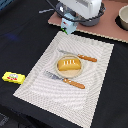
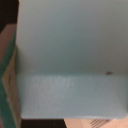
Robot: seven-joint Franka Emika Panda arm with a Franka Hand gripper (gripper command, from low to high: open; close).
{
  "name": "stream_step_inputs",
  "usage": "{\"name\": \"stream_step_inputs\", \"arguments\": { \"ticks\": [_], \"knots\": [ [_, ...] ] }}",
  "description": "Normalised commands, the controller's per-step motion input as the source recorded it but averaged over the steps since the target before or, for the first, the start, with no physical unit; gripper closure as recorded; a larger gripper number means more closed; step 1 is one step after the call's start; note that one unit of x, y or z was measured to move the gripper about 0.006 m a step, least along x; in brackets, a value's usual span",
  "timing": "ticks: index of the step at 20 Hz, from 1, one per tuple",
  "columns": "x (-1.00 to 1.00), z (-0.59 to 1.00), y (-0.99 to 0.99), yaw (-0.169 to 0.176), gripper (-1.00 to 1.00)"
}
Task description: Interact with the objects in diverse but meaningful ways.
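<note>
My gripper [image 1: 70, 19] is at the far edge of the placemat, shut on the light-blue and white carton [image 1: 67, 25], which hangs tilted under it. In the wrist view the carton's pale blue face [image 2: 70, 55] fills nearly the whole picture and hides my fingers. The flat yellow packet with a red mark [image 1: 13, 77] lies on the black cloth at the exterior view's left. The orange block and the white shaker are out of view.
A white striped placemat [image 1: 97, 87] holds a plate with a bread roll [image 1: 69, 65], an orange-handled fork [image 1: 82, 57] and a knife [image 1: 67, 80]. A brown board [image 1: 107, 30] lies behind it, with a cream-white bowl [image 1: 123, 17] at the exterior view's right.
</note>
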Motion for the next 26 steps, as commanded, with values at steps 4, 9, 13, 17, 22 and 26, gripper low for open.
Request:
{"name": "stream_step_inputs", "arguments": {
  "ticks": [4,9,13,17,22,26],
  "knots": [
    [-0.81,-0.31,0.12,-0.051,1.00],
    [-0.81,-0.30,0.04,-0.062,1.00],
    [-0.84,-0.31,0.00,-0.063,1.00],
    [-0.87,-0.36,0.00,-0.069,1.00],
    [-0.88,-0.36,0.00,-0.063,1.00],
    [-0.91,-0.31,-0.01,-0.058,1.00]
  ]
}}
